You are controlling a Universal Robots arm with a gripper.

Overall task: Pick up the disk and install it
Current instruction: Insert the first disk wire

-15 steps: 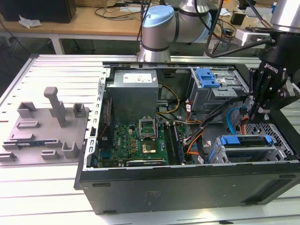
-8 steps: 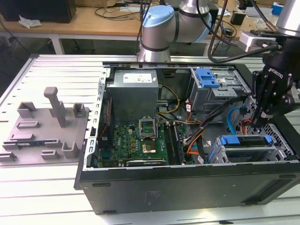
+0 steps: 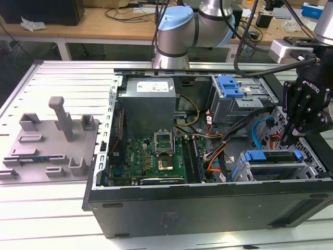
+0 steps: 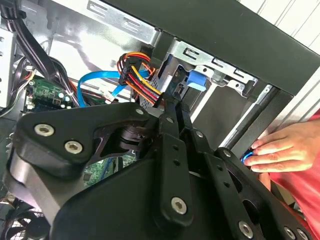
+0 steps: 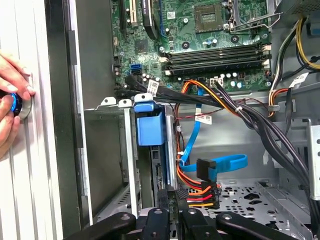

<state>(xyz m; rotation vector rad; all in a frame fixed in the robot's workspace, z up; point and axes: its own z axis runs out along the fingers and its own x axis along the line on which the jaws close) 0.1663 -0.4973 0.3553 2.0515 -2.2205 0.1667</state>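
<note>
1. My end effector is pinched closed and holds nothing
2. The disk sits in the drive cage, just ahead of my fingertips
3. It stands edge-on to me, its long axis running straight away from me

A wooden desk stands behind the slatted table.

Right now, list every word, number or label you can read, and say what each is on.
Label on the power supply: print too small to read.
White cable tag: print too small to read.
Markings on the circuit board: too small to read.
Nothing can be quoted reliably.
</note>
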